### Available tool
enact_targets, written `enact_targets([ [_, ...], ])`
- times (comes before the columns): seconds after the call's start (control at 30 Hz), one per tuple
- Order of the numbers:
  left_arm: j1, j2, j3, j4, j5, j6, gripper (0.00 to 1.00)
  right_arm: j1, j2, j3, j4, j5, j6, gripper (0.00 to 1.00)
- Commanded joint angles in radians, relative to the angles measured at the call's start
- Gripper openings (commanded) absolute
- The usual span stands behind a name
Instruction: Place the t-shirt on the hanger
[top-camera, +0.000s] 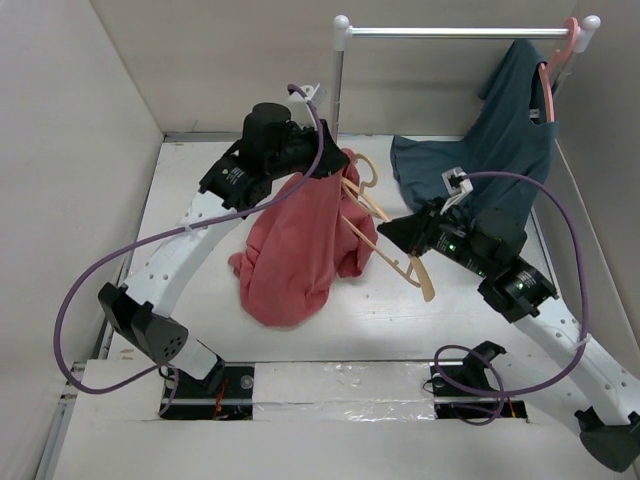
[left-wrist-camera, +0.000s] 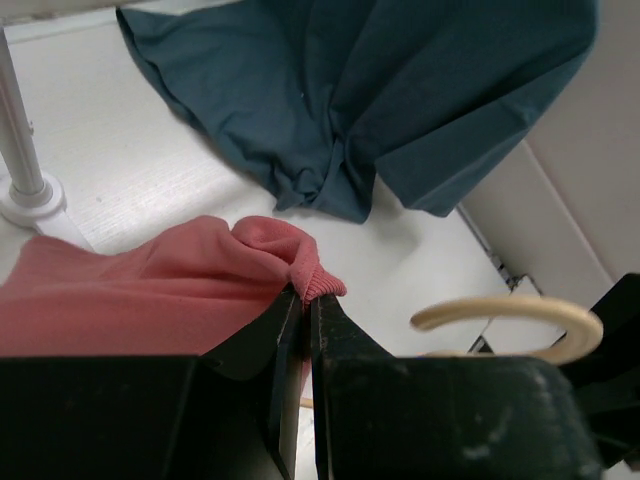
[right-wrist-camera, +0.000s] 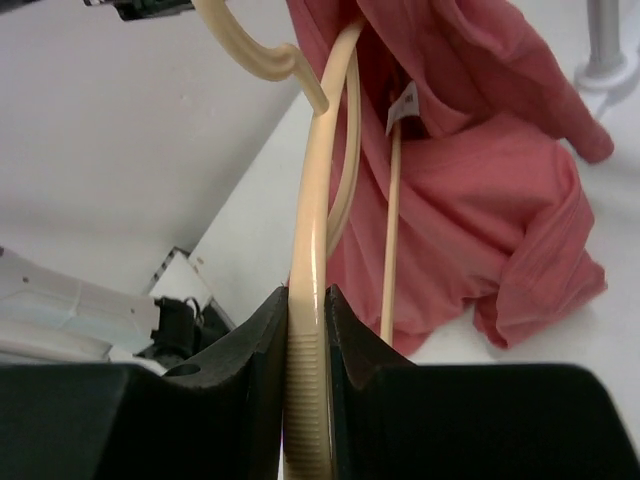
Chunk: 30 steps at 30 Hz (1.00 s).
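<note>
No words or numbers can be read here. The small white tag (right-wrist-camera: 404, 104) inside the pink cloth t-shirt (right-wrist-camera: 480, 190) is too blurry.

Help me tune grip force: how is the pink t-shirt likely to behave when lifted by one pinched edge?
Probably floppy: the t-shirt hangs in loose folds from the shut left pincer and its bottom bunches on the table. Likely light, since a narrow pinch on the ribbed edge holds it up.

White arms (top-camera: 195, 248), black joints (top-camera: 150, 335) — purple cables (top-camera: 66, 318) looping.
</note>
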Motion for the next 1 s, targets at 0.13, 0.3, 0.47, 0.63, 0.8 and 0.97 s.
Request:
enact_targets([
  [0.13, -0.004, -0.178, 0.086, 0.047, -0.115, -0.058, 0.00, 0.205, -0.015, 0.058, 0.367, 0.524, -0.022, 0.00],
  [0.3, -0.004, -0.200, 0.179, 0.004, -0.352, -0.023, 0.00, 0.340, -0.003, 0.210, 0.152, 0.560, -0.084, 0.00],
  [0.47, -0.004, -0.135, 0.316, -0.011, -0.397, 0.006, 0.00, 0.448, -0.055, 0.214, -0.007, 0.624, -0.035, 0.00],
  [0.63, -0.004, -0.083, 0.359, -0.001, -0.404, 0.014, 0.00, 0.520, -0.088, 0.298, -0.105, 0.600, -0.007, 0.00],
  [0.8, -0.004, -0.066, 0.375, 0.007, -0.393, 0.004, 0.00, 0.532, -0.100, 0.369, -0.141, 0.647, -0.025, 0.00],
  [0.97, -0.004, -0.091, 0.344, 0.012, -0.396, -0.005, 0.00, 0.532, -0.074, 0.446, -0.156, 0.725, -0.081, 0.00],
])
